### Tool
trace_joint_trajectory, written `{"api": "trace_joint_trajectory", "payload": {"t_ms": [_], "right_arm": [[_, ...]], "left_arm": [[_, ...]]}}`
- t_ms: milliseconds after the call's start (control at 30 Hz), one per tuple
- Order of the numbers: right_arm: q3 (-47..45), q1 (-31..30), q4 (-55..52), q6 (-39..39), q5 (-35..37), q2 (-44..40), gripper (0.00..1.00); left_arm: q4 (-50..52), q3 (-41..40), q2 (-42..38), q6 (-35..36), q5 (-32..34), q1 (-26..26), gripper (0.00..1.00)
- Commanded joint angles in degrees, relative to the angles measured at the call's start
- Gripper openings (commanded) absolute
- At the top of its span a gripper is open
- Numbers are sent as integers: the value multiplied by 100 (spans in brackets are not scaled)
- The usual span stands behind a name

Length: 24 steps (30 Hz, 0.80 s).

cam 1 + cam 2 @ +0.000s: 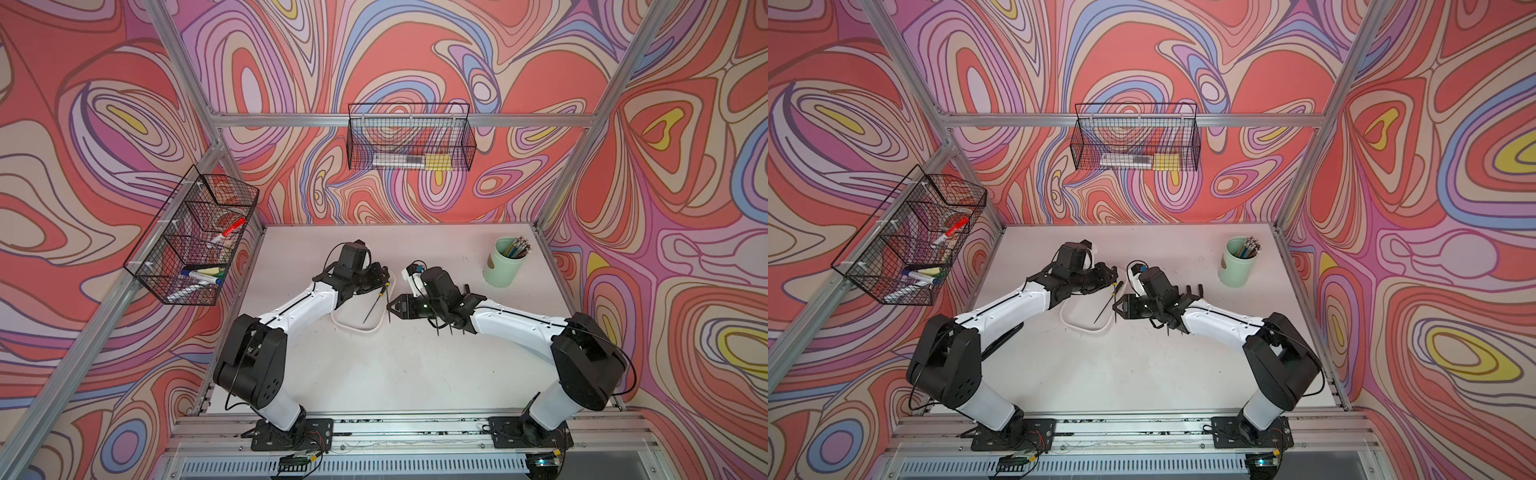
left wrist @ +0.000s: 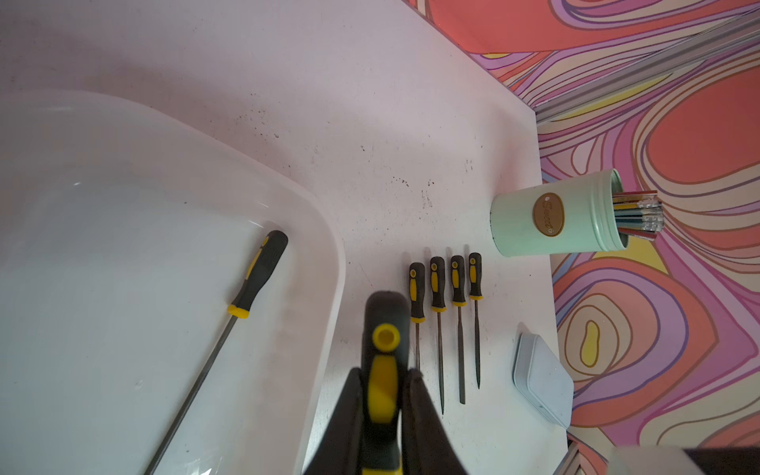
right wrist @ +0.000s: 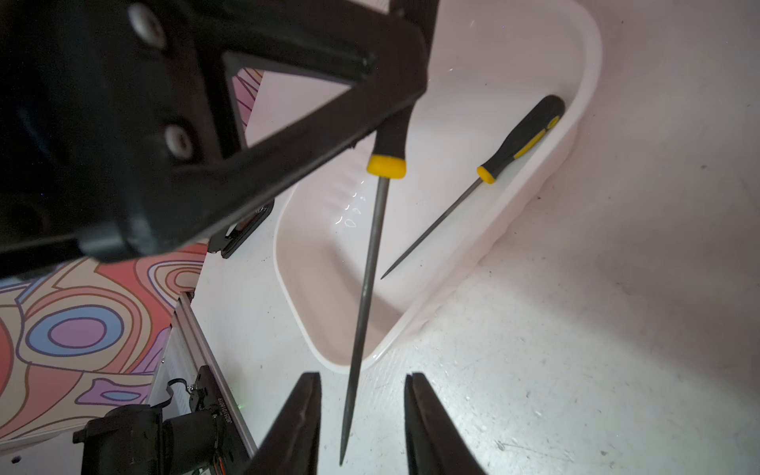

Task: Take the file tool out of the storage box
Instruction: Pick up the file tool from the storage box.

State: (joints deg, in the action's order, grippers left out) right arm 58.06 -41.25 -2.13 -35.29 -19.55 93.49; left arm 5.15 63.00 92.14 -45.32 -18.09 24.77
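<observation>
1. Left gripper [image 2: 382,382] is clamped tight on the black-and-yellow handle of a slim grey steel file [image 3: 370,255], which hangs over the rim of the shallow white plastic storage box [image 3: 592,61].
2. That box sits just eleven o'clock of the white table's [image 1: 374,374] middle, and a second matching file [image 3: 473,189] lies inside, handle toward one o'clock.
3. Right gripper [image 3: 362,376], in from three o'clock: jaws apart either side of the held file's tip, touching nothing.

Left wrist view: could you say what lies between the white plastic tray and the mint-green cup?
Four black-and-yellow-handled files, side by side on the white table, in the left wrist view.
</observation>
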Motion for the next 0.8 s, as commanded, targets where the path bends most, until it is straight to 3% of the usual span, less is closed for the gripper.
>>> {"api": "trace_joint_trajectory", "payload": {"t_ms": [0,467,767], "right_arm": [[170,-32,79,26,-44,144,32],[301,-27,58,57,-49,341,9],[405,-27,7,94,-32,433,0]], "left_arm": [[-173,-69,-143,-60,-79,33,10],[-242,-81,-117,-106,-161,46,9],[-259,-60,-126,-151,-213,66,9]]}}
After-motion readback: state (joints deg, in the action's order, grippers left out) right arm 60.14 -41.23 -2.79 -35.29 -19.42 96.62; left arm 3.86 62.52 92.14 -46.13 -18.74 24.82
